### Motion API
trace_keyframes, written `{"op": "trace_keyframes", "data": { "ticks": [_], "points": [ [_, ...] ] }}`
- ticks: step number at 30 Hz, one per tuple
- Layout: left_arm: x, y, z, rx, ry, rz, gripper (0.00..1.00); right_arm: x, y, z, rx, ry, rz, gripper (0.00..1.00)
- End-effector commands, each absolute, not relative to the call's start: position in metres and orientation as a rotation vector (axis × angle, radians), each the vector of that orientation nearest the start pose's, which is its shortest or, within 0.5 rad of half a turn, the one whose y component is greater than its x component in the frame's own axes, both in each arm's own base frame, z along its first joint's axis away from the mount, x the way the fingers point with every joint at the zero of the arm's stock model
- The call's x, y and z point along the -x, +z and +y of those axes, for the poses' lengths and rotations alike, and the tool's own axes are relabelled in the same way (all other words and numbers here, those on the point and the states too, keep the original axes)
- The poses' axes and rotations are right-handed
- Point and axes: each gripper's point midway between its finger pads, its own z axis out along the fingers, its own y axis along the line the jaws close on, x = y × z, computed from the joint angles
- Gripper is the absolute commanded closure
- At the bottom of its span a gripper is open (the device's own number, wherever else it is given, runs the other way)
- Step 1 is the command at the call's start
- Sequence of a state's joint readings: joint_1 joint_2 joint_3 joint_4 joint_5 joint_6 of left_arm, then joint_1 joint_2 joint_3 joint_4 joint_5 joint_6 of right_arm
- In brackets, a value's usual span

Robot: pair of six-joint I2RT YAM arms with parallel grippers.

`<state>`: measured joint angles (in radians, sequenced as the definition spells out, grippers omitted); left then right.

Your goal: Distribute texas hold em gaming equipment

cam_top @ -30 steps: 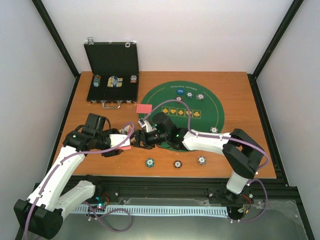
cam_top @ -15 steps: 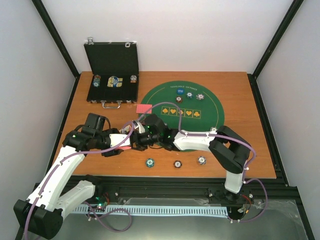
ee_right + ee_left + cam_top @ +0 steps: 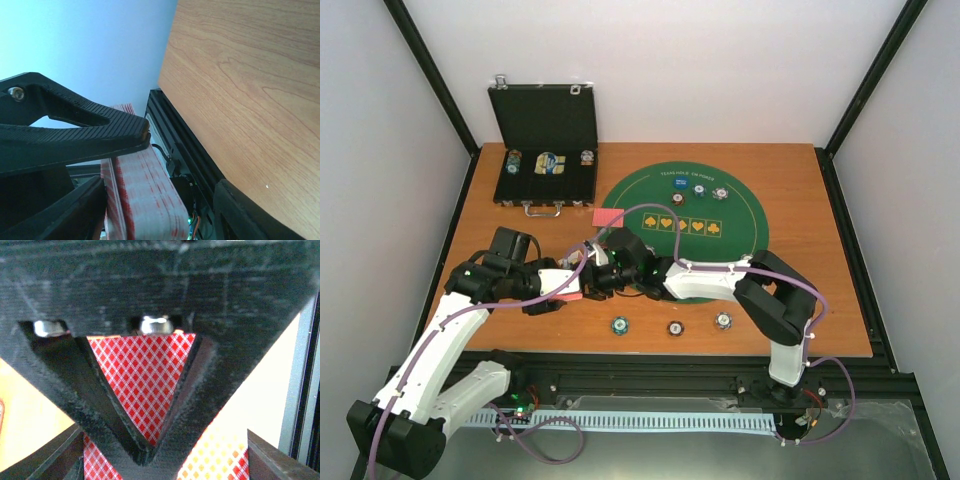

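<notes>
Wood-grain desk is seen open to the right of the round green felt mat. Three small striped poker chips are lined up near the front edge, and a single red-backed card is laid at the mat's left rim. Both arms are stretched low, wrists close together, left of the mat. A deck of red-checked playing cards is clamped in the left fingers. The right fingers are set about the deck's edge, the upper one touching; whether it is gripped cannot be told.
</notes>
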<state>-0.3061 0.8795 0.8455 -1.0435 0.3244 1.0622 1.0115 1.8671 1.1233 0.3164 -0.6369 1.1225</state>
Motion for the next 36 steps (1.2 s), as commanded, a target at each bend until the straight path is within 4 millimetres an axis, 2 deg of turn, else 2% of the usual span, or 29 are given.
{"op": "trace_keyframes", "data": {
  "ticks": [1, 9, 19, 28, 36],
  "points": [
    [-0.189, 0.185, -0.123, -1.673, -0.142, 1.841, 0.62, -0.183, 0.142, 0.477, 0.366, 1.719, 2.557, 0.42],
    [-0.19, 0.183, -0.122, -1.674, -0.138, 1.846, 0.62, -0.187, 0.148, 0.464, 0.364, 1.703, 2.546, 0.48],
    [-0.191, 0.18, -0.122, -1.677, -0.135, 1.851, 0.62, -0.182, 0.159, 0.449, 0.395, 1.665, 2.552, 0.48],
    [-0.191, 0.174, -0.121, -1.684, -0.132, 1.858, 0.62, -0.178, 0.181, 0.442, 0.399, 1.689, 2.517, 0.48],
    [-0.191, 0.173, -0.121, -1.688, -0.13, 1.859, 0.62, -0.176, 0.186, 0.436, 0.393, 1.684, 2.51, 0.69]
  ]
}}
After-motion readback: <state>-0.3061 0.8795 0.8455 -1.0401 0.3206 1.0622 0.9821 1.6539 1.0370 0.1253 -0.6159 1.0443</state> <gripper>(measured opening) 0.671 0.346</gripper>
